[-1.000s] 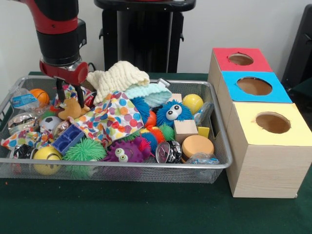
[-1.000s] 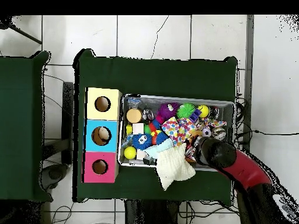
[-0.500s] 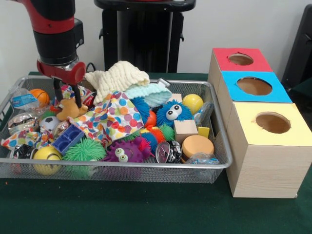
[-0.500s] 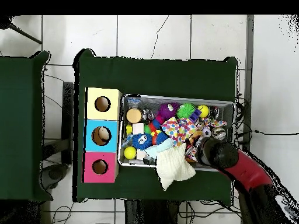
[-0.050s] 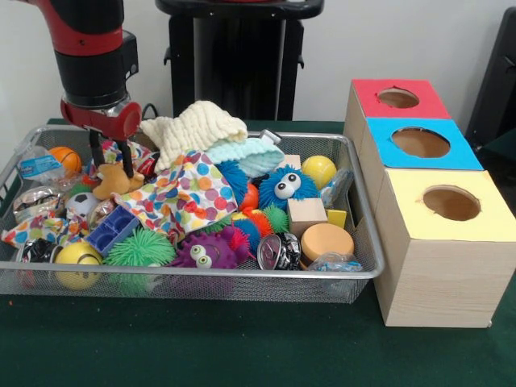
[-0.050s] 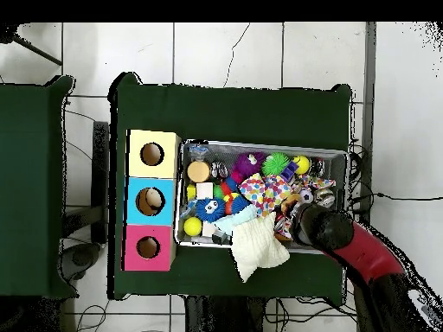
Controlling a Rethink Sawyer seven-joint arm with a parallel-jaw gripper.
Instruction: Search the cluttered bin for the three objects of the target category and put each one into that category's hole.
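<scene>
My gripper [image 5: 111, 168] hangs over the far left corner of the wire mesh bin [image 5: 193, 275]. It is open, and its two black fingers [image 5: 126, 158] straddle the top of a tan teddy bear toy [image 5: 111, 181] lying in the clutter. The bear rests on the pile and is not lifted. To the right of the bin stand three wooden boxes with round holes: the red box [image 5: 399, 97], the blue box [image 5: 422, 143] and the yellow box [image 5: 450, 203]. In the overhead view the arm [image 6: 324, 228] covers the gripper and part of the bear.
The bin [image 6: 260, 144] holds a polka-dot cloth [image 5: 185, 193], a cream washcloth [image 5: 193, 125], a blue fuzzy creature [image 5: 282, 185], a purple one [image 5: 205, 250], a green spiky ball [image 5: 139, 248], a yellow ball [image 5: 319, 169], a wooden cube [image 5: 306, 214] and several other toys.
My gripper shifted a little left within the bin's corner. The tan bear slid slightly left with it but stayed on the pile.
</scene>
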